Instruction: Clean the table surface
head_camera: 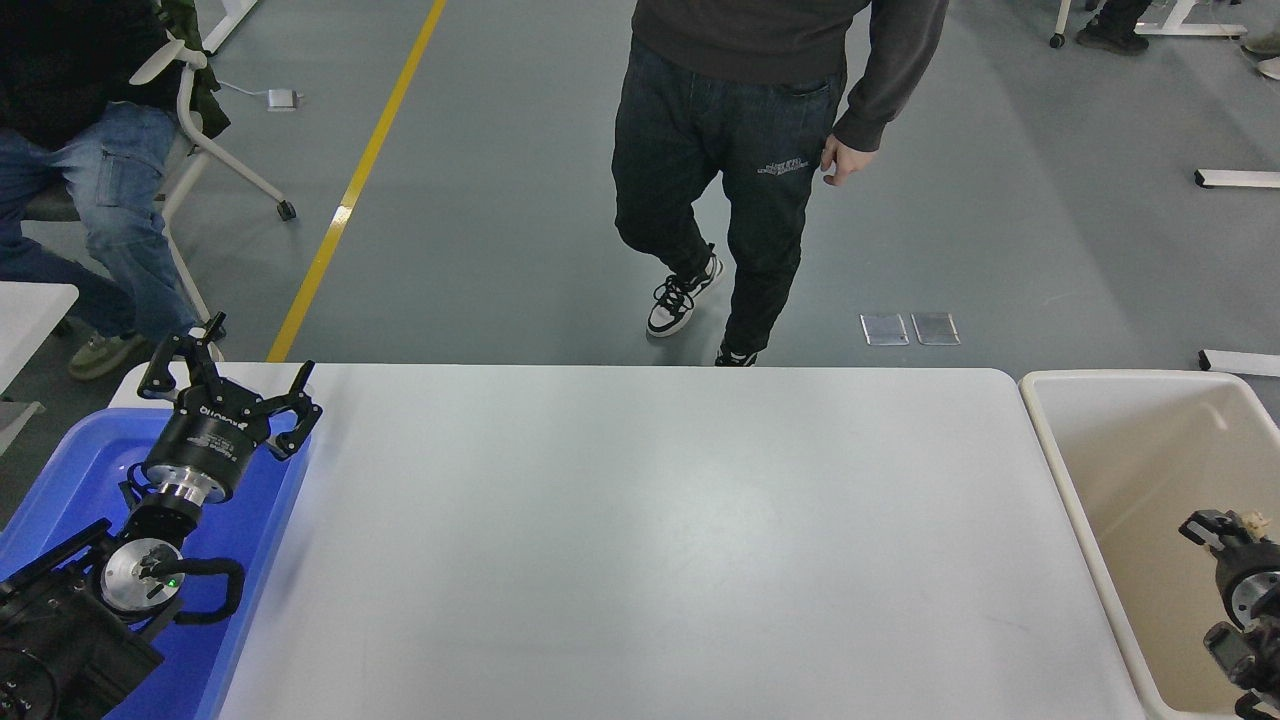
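Smooth matte table surface (pixel 640 540); glossy blue plastic tub (pixel 60 480).

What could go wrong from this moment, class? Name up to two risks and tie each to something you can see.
1. A person is stepping beside the table surface's far edge; an arm swinging out might come near them.
2. The right gripper sits inside the cream tub, near its wall; rising carelessly, it could catch the rim. The left gripper hangs open above the blue tub.
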{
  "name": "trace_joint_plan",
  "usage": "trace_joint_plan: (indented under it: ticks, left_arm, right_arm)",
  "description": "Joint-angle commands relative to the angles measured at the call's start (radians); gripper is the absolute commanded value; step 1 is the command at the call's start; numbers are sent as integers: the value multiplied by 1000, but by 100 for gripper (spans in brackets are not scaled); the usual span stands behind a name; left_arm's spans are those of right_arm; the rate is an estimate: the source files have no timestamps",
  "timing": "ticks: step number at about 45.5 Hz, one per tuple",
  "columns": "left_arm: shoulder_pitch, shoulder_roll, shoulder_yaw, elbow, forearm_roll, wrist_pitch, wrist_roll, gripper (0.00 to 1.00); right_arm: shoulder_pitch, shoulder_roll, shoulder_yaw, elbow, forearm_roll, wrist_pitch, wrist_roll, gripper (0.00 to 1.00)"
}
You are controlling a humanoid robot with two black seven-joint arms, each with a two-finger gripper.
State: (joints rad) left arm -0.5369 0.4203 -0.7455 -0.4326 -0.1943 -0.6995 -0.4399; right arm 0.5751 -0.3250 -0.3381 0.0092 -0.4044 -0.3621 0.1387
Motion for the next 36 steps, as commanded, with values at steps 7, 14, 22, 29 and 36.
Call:
trace_joint_plan:
  ticks: [7, 14, 22, 29, 36]
  left_arm:
    - [0, 0, 0, 0, 1, 0, 0, 100]
    - [0, 0, 0, 0, -1, 0, 0, 100]
    - [0, 0, 0, 0, -1, 0, 0, 100]
    - [0, 0, 0, 0, -1, 0, 0, 100]
    - [0, 0, 0, 0, -1, 0, 0, 100]
  right_arm:
    - [5, 18, 10, -12, 18, -24, -4, 0]
    - [23, 18, 21, -12, 19, -23, -2, 100]
    - [25, 17, 42, -11, 25, -18, -2, 100]
    - [43, 12, 57, -11, 58, -3, -2, 100]
    - [66, 4, 83, -11, 125, 44, 7, 100]
